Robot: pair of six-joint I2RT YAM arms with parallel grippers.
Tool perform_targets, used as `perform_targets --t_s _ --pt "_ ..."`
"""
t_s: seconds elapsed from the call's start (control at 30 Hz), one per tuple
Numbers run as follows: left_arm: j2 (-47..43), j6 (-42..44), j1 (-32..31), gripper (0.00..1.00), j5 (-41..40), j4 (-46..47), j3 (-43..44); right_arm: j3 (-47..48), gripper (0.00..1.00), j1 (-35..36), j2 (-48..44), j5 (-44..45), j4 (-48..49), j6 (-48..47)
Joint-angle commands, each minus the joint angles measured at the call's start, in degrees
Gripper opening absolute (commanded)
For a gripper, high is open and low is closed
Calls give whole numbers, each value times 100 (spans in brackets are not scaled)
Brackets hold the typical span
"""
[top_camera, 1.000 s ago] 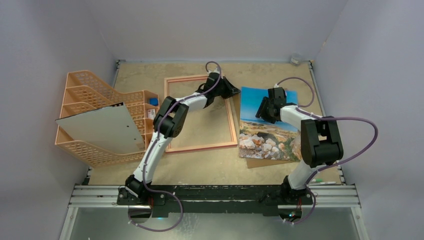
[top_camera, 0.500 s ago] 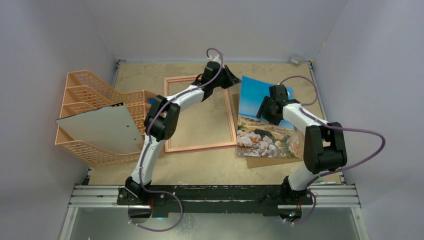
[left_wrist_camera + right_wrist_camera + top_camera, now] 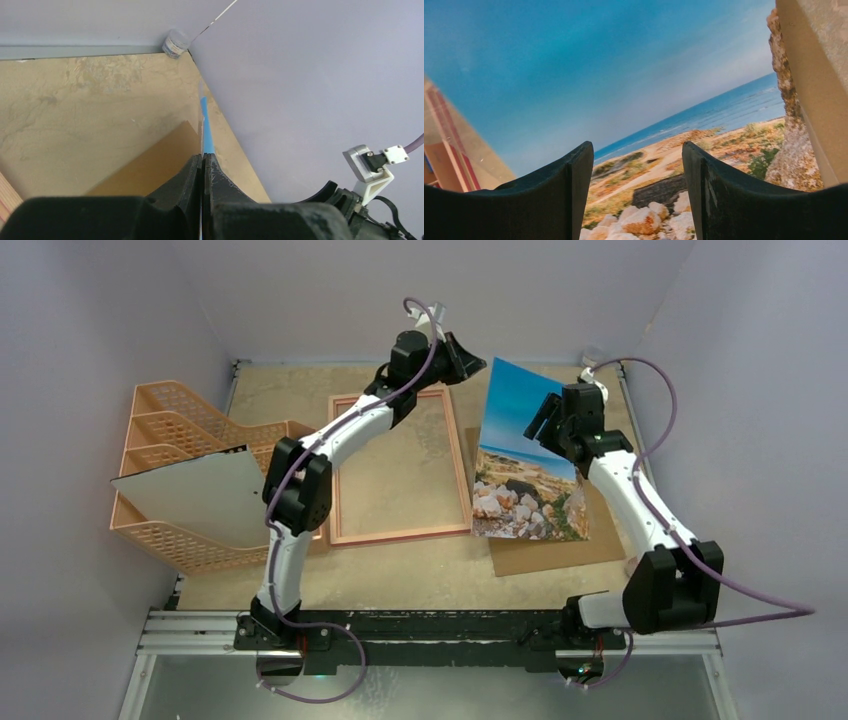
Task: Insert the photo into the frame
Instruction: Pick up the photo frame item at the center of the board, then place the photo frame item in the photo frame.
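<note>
The large paper photo (image 3: 520, 460) shows blue sky over pale rocks; at its nine o'clock, the thin rectangular frame (image 3: 400, 534) is pink-red on a mottled tan counter (image 3: 400, 575).

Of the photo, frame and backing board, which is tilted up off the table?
The photo, its far corner held up along with a clear sheet that the left gripper pinches; the frame and the brown backing board both lie flat on the table.

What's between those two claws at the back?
The photo: its blue sky part fills the gap, as the top camera shows. The left gripper pinches a clear sheet beside its far corner; the right gripper stands open, facing it.
</note>
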Motion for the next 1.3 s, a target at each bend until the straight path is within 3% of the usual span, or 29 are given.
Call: perform_targets --t_s 0.0,0.2,0.43,0.67,0.83,0.93,1.13,1.27 --pt "-671 335 -38 0 132 175 243 278 69 2 -469 93 39 93" --pt "-1290 570 -55 0 -280 374 40 302 72 1 -887 -390 621 86" --pt "-1756 1511 51 0 -691 -612 296 582 76 4 -773 -1136 1272 85" --pt "-2266 1696 419 0 -75 -818 400 654 91 1 -654 -2105 2270 3" --pt "-2317 1826 691 0 456 -1582 1226 813 98 2 -522 -2418 2893 2" --pt "-2373 1811 855 0 528 -1864 1568 923 99 1 -392 -2557 3139 97" --pt "-2636 1817 1042 0 592 -2112 1920 489 99 1 -86 -3224 4893 765" --pt "-3060 1550 1043 0 1131 -1406 1483 734 99 0 356 -3538 5256 875"
